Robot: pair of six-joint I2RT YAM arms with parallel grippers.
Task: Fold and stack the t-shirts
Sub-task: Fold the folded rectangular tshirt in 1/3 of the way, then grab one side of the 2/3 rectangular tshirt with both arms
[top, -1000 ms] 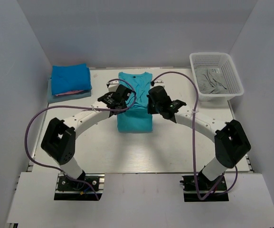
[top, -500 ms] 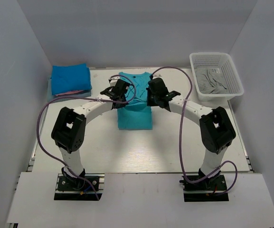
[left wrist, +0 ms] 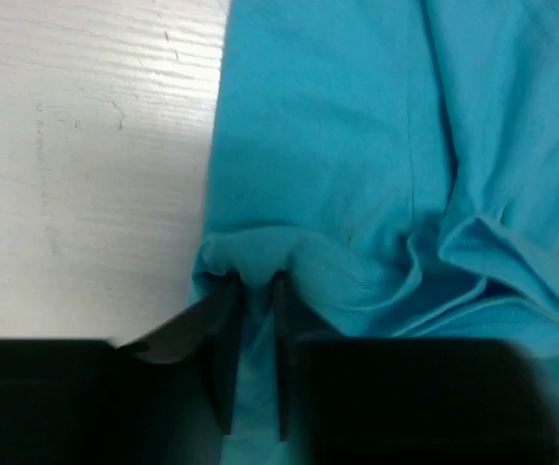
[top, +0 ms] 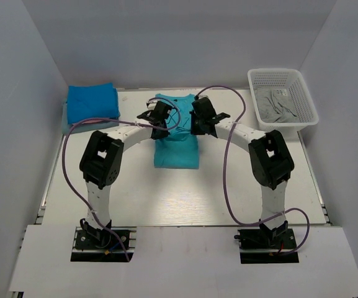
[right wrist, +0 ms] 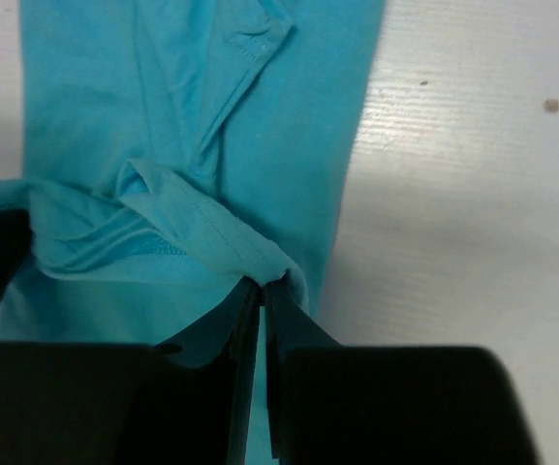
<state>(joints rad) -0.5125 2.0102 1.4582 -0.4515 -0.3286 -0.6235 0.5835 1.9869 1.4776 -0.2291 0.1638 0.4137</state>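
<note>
Two arms are counted, each with one gripper. At 10 o'clock on the table [top: 166, 198] a stack is seen in which two folded tees can be told: a deeper blue tee [top: 92, 102] on top and a pale grey-blue tee [top: 65, 126] beneath it. One turquoise t-shirt [top: 175, 152] is laid flat at the table's middle, well apart from the stack. Its long axis runs from 12 to 6 o'clock, and its round neck is pointed to 12 o'clock. Its 9 o'clock edge, about halfway down, is pinched by the left gripper [left wrist: 252, 286], whose jaws are nearly together on a gathered fold. Its 3 o'clock edge is clamped by the right gripper [right wrist: 262, 286], whose jaws are closed on a ridge of cloth. At 2 o'clock one white lattice basket [top: 303, 81] is set, with one crumpled grey garment [top: 275, 105] lying in it.
</note>
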